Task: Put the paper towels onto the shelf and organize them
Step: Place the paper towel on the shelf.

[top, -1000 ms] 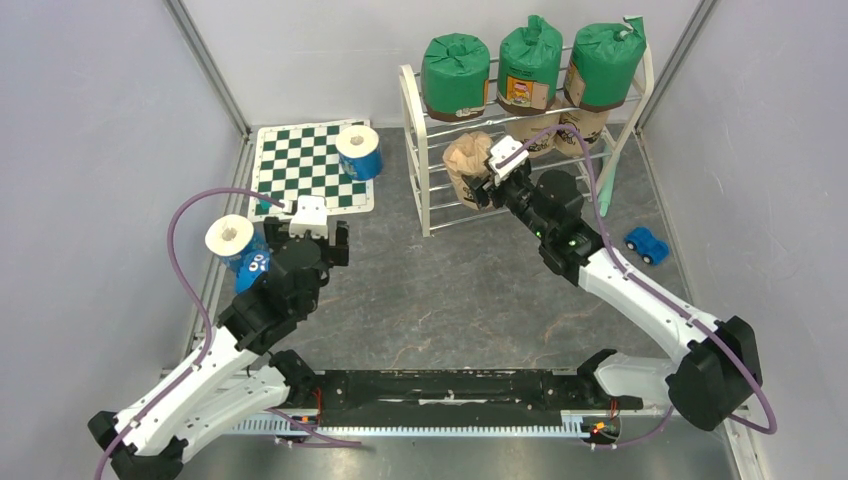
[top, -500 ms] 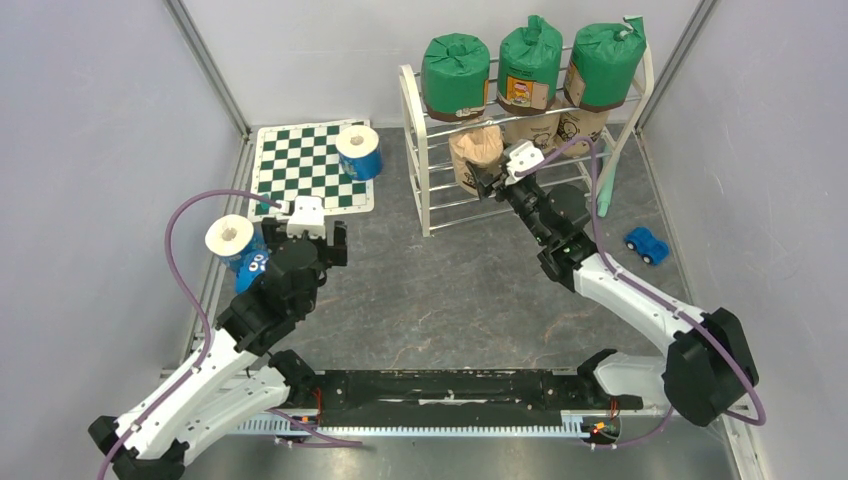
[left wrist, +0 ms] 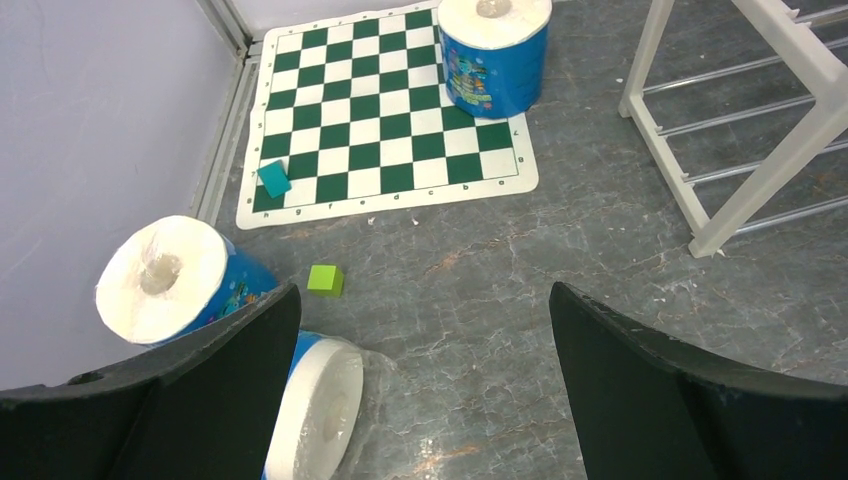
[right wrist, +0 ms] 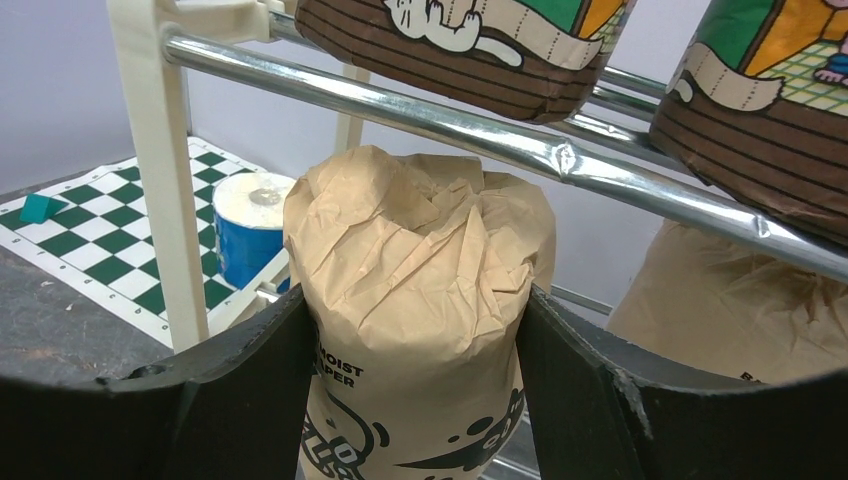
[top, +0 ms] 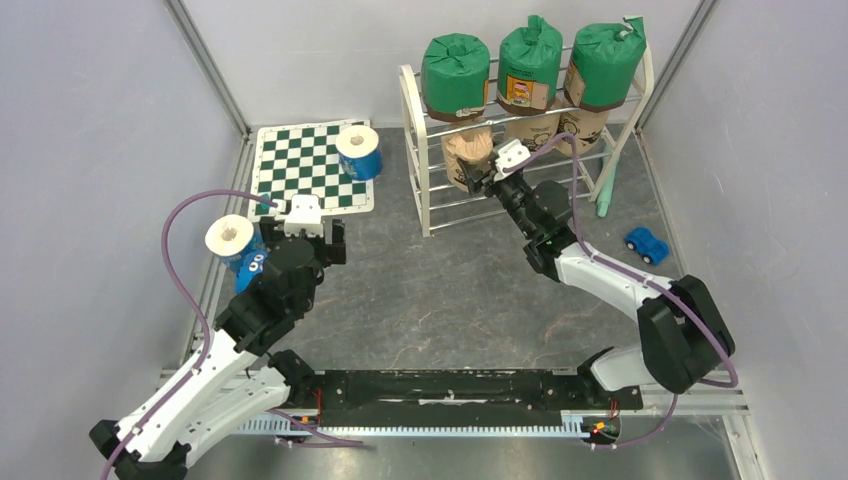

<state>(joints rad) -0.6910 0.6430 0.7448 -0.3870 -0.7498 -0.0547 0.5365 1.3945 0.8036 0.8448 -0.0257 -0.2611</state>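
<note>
The white shelf (top: 425, 170) carries three green paper towels (top: 455, 72) on its top tier. Below them stand two tan rolls (top: 530, 130). My right gripper (right wrist: 415, 400) is shut on a third tan roll (right wrist: 420, 300), upright inside the shelf's left end under a chrome rod (right wrist: 450, 125). One blue-wrapped roll (left wrist: 492, 50) stands on the chessboard, another (left wrist: 165, 280) by the left wall. A third (left wrist: 320, 410) lies on its side beside the left finger of my left gripper (left wrist: 425, 390), which hangs open over bare floor.
The checkered mat (top: 300, 170) lies left of the shelf with a teal cube (left wrist: 273, 179) on it. A green cube (left wrist: 324, 279) sits on the floor. A blue toy car (top: 647, 244) and a mint-green stick (top: 610, 180) are right of the shelf.
My right gripper has moved the tan roll slightly at the left end of the shelf's second tier. The left arm has hardly moved.
</note>
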